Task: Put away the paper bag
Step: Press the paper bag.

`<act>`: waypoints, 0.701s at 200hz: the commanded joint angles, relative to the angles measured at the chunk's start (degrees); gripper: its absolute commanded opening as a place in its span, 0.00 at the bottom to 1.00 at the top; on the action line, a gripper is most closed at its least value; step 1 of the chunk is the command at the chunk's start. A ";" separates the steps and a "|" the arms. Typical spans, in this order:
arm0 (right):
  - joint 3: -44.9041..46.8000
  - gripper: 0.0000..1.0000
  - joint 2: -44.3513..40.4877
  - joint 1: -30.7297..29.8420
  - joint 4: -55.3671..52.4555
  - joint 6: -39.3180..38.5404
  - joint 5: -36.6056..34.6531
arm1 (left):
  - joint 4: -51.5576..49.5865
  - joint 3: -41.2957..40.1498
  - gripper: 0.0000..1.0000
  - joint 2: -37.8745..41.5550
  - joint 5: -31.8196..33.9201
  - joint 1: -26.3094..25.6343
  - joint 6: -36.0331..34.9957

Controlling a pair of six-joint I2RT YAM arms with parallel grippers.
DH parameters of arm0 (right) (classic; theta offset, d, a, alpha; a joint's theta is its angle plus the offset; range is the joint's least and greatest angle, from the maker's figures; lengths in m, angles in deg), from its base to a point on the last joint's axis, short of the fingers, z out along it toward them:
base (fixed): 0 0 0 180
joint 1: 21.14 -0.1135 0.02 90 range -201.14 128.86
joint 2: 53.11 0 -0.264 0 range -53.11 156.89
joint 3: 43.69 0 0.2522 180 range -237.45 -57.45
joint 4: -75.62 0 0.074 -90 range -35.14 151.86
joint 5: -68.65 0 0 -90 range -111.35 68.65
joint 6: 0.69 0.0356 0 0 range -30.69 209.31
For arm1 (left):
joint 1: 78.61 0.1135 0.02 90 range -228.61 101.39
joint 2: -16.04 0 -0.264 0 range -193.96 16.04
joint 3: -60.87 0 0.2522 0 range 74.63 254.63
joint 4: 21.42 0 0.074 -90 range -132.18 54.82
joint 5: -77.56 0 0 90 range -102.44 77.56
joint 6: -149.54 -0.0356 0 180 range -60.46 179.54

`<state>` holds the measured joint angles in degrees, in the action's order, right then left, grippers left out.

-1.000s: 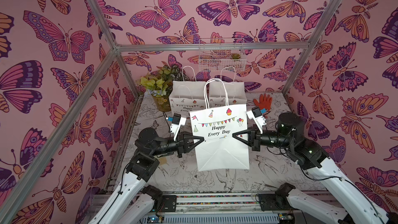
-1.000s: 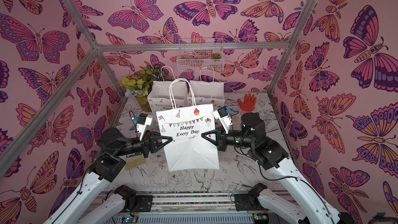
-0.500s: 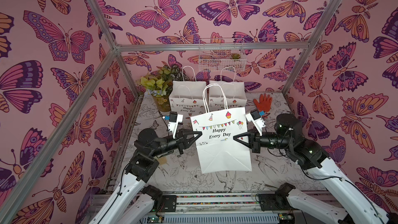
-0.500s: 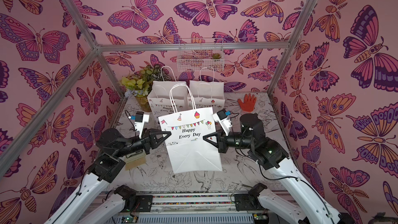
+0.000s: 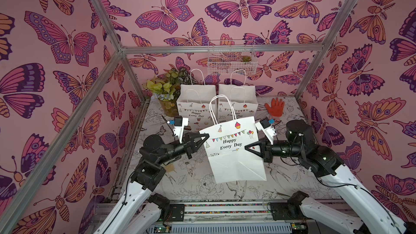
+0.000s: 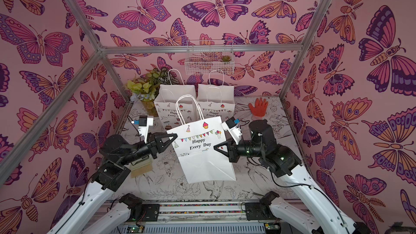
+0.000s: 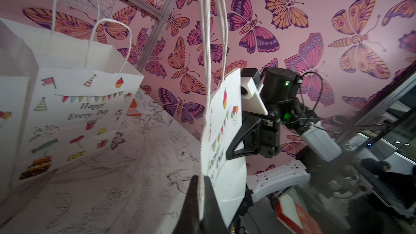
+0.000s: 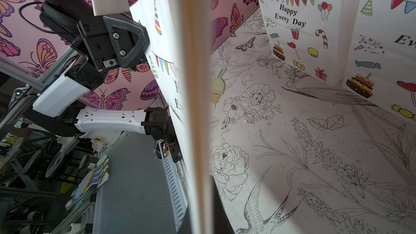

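Left gripper [image 5: 207, 135] and right gripper [image 5: 246, 148] are each clamped tight on a side edge of the paper bag [image 5: 234, 154], which hangs flat between them. Recommend moving both together, lest the paper tear.

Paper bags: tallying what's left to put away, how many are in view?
3. The held bag is pinched between left gripper and right gripper. Two stand upright behind: plant-side bag by the potted plant, glove-side bag nearer the orange glove. Others could hide behind them.
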<state>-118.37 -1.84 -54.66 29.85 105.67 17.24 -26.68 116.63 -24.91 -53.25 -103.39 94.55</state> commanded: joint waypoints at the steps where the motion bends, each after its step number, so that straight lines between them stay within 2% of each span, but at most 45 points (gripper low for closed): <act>1: -0.07 0.00 -0.28 -0.20 -1.48 -0.98 -0.71 | 1.60 -0.78 0.00 0.44 1.20 0.08 -0.55; 46: -0.16 0.00 -0.25 -0.16 -2.03 -1.33 -1.06 | 1.52 -0.67 0.00 0.48 0.95 0.08 -0.60; 59: 0.10 0.00 -0.37 -0.20 -2.42 -1.63 -1.22 | 1.49 -1.07 0.25 1.35 2.07 0.16 -0.80; 66: 0.25 0.00 -0.46 -0.23 -2.62 -1.68 -1.32 | 1.33 -1.18 0.34 1.71 2.51 0.18 -0.99; 73: 0.50 0.00 -0.63 -0.17 -2.83 -1.86 -1.32 | 1.19 -1.22 0.38 2.00 2.70 0.25 -1.11; 84: 0.80 0.00 -0.81 -0.21 -2.84 -1.80 -1.32 | 0.96 -1.30 0.39 2.18 2.81 0.43 -1.28; 96: 1.20 0.00 -1.03 -0.22 -2.45 -1.57 -1.32 | 0.99 -1.30 0.35 2.19 2.85 0.43 -1.28; 99: 1.24 0.00 -1.07 -0.19 -2.36 -1.42 -1.32 | 1.00 -1.30 0.29 2.21 2.77 0.43 -1.30; 108: 1.41 0.00 -1.24 -0.21 -1.95 -1.19 -1.24 | 0.97 -1.17 0.00 1.87 2.11 0.43 -1.19; 140: 1.40 0.00 -1.60 -0.23 -0.77 -0.55 -0.71 | 1.09 -0.42 0.00 0.78 -0.26 0.47 -0.83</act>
<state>-117.02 -2.59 -54.66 28.04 105.10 16.78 -26.62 116.02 -23.84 -51.64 -103.25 94.09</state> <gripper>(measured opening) 0.060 0.049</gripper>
